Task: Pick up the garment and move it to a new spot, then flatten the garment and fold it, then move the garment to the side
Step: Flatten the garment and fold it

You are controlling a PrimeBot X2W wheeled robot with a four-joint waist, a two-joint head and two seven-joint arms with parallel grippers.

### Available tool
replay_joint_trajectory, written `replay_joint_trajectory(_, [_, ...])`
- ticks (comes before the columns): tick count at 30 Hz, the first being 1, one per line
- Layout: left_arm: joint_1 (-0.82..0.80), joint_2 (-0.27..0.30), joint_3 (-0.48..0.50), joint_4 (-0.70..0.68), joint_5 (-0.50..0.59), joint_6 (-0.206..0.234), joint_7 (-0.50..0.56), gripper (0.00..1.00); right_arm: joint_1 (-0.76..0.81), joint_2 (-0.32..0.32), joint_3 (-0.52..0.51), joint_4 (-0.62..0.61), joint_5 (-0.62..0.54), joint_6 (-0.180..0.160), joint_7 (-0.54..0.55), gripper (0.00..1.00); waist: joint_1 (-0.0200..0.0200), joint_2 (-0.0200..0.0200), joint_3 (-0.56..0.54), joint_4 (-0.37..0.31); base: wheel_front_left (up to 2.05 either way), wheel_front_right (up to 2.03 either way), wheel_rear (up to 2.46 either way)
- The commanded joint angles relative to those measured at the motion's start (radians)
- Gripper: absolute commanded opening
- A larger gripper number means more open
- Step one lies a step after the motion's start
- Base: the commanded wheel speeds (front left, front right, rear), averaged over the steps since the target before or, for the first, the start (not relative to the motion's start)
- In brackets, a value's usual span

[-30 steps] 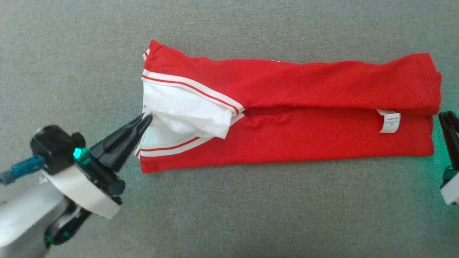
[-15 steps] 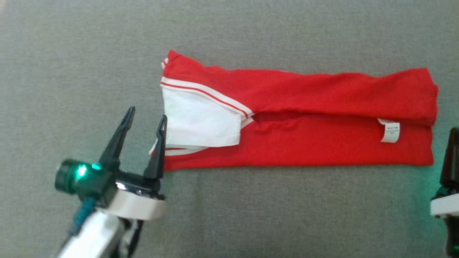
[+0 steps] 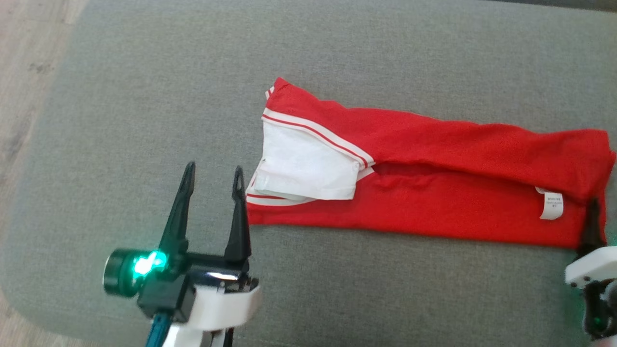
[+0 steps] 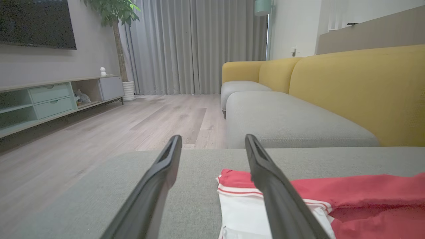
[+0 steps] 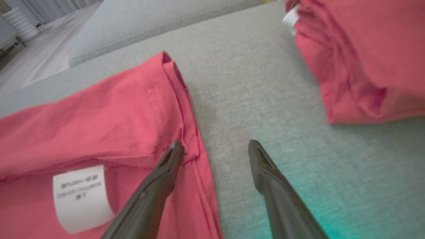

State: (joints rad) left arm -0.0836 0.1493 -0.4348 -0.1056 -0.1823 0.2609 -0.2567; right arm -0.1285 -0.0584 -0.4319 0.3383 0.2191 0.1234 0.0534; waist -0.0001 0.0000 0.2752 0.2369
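Note:
The garment (image 3: 434,193) is a red shirt with a white, red-striped sleeve, folded into a long strip across the grey cushion (image 3: 337,48). A white label (image 3: 551,203) shows near its right end. My left gripper (image 3: 213,168) stands open just left of the sleeve end, with nothing between its fingers. In the left wrist view the gripper (image 4: 213,139) is apart from the garment (image 4: 365,199). My right gripper (image 5: 215,145) is open at the right end, its left finger over the hem corner of the garment (image 5: 99,116). One of its fingers (image 3: 591,226) shows in the head view.
The cushion's rounded left edge meets wood floor (image 3: 29,72). A second red cloth (image 5: 365,59) lies just beyond the garment's right end. A yellow sofa back (image 4: 348,86) rises behind the cushions, and a low cabinet (image 4: 49,99) stands across the room.
My left gripper let go of the white sleeve edge, opened and lifted up. The right gripper opened too. The head camera shifted, so the whole picture moved.

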Motion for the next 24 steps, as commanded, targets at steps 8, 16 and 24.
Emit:
replay_joint_trajectory(8, [0.042, -0.054, 0.120, -0.044, 0.047, -0.078, -0.005, 1.00, 0.001, -0.018, 0.074, 0.022, 0.049, 0.007, 0.033, 0.00, 0.0001, 0.0000, -0.022, 0.004, 0.00, 0.00, 0.00])
replay_joint_trajectory(16, [0.063, -0.080, 0.170, -0.041, 0.070, -0.123, -0.005, 1.00, -0.012, -0.082, 0.095, 0.026, 0.094, 0.007, 0.004, 0.00, 0.0001, 0.0000, -0.040, -0.010, 0.00, 0.00, 0.00])
replay_joint_trajectory(24, [0.082, -0.092, 0.205, -0.043, 0.076, -0.152, -0.005, 1.00, 0.025, -0.143, 0.035, -0.119, 0.155, 0.007, 0.040, 0.00, 0.0001, 0.0000, -0.065, -0.038, 0.00, 0.00, 0.00])
